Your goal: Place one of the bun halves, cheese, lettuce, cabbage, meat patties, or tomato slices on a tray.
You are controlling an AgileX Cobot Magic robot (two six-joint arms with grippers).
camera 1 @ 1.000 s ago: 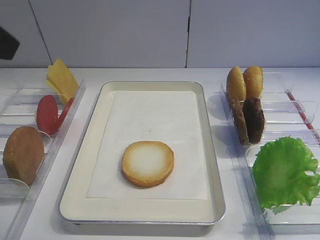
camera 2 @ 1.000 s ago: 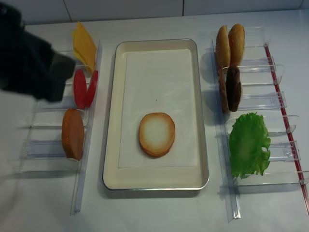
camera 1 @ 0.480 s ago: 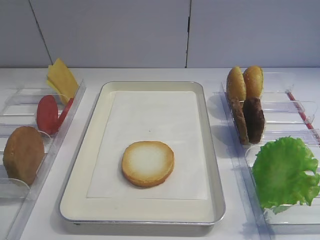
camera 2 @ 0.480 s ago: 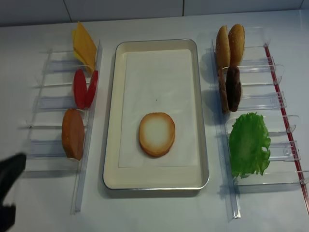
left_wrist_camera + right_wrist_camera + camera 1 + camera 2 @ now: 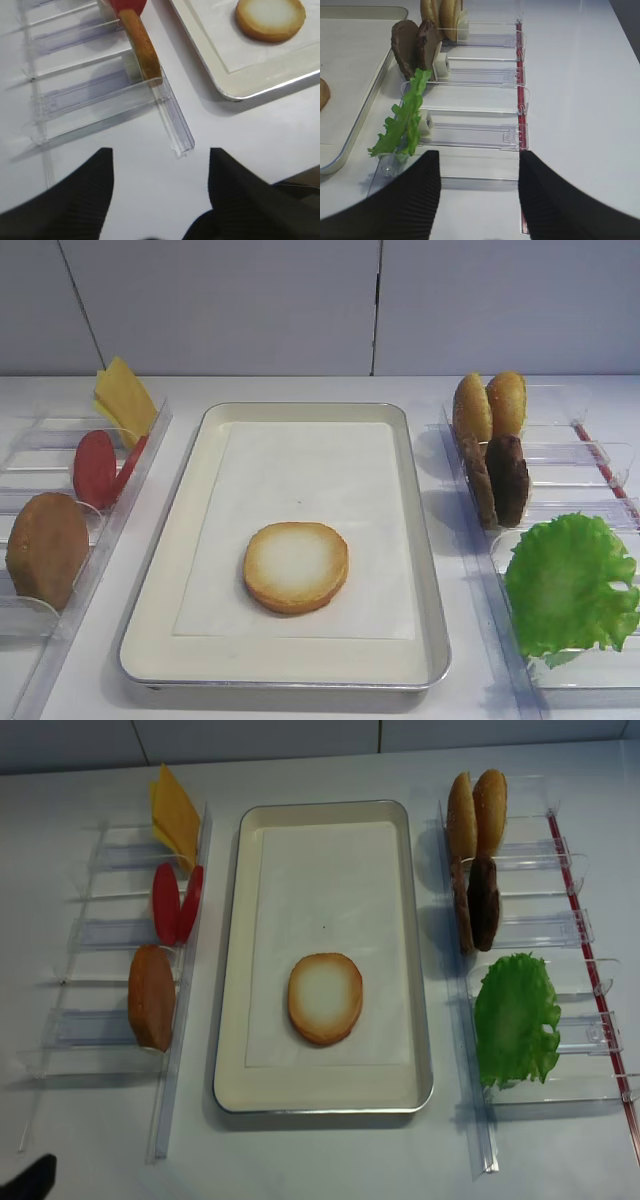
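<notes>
Left wrist view: your left tool [image 5: 160,192] hangs spread, empty; bun half [image 5: 270,19] lies flat on tray [image 5: 260,85] — leave it undisturbed.

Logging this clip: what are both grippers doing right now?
Left gripper: open, holding nothing.
Right gripper: open, holding nothing.

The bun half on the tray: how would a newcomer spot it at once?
Find the silver tray in the middle. On its white paper lies the bun half, flat, pale cut face up. The other buns stand on edge in side bins.
</notes>
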